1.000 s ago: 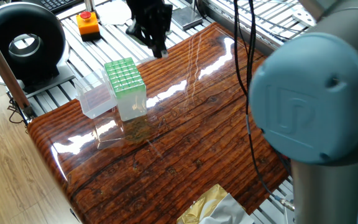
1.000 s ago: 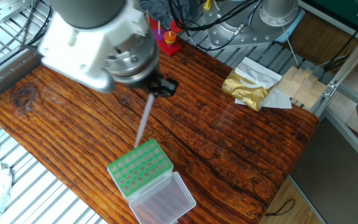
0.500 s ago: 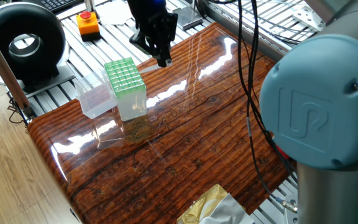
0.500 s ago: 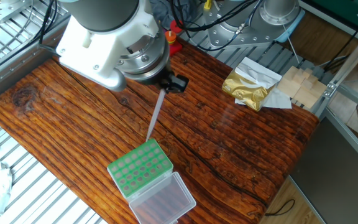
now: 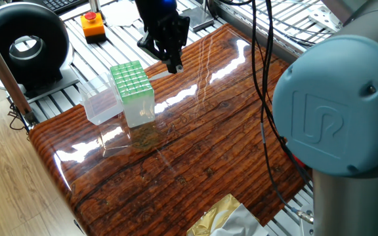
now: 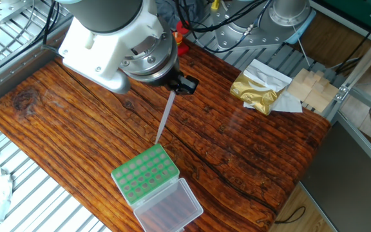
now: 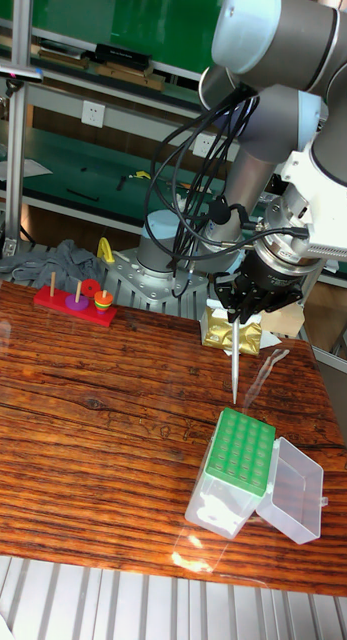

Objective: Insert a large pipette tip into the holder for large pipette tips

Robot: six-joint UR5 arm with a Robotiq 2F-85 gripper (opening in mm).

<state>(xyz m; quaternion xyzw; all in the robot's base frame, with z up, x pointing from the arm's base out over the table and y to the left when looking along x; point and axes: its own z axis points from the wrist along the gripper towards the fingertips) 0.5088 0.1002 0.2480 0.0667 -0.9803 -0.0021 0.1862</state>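
One slender whitish plastic pipette tip (image 7: pixel 236 372) hangs point-down from the black two-finger claw (image 7: pixel 240 312) of the UR5 arm; the claw is clenched on the tip's wide upper end. In the tall fixed view the tip stands nearly upright, its point in the air just above the far edge of the clear plastic box with a green grid top of small holes (image 7: pixel 236 446). The point is not yet in any hole and touches nothing that I can see.

The box stands on the glossy wood-grain table (image 7: pixel 83 430), its hinged clear lid (image 7: pixel 296 489) swung open and lying beside it, so the grid is uncovered. In the other fixed view the tip (image 6: pixel 164 120) appears slanted, its point close to the far corner of the green grid (image 6: pixel 145 174); the slant is real, for the claw is tilted.

Step in hand, as I judge it: transport and alignment above the holder; insertion not begun.

The next move calls for:
- a small sideways shift to bring the point squarely over one hole of the grid;
- turning the tip vertical, since a tilt would make it catch on the green web between holes;
- a slow straight descent until the tip seats, then release.

None of the holes holds a tip yet.
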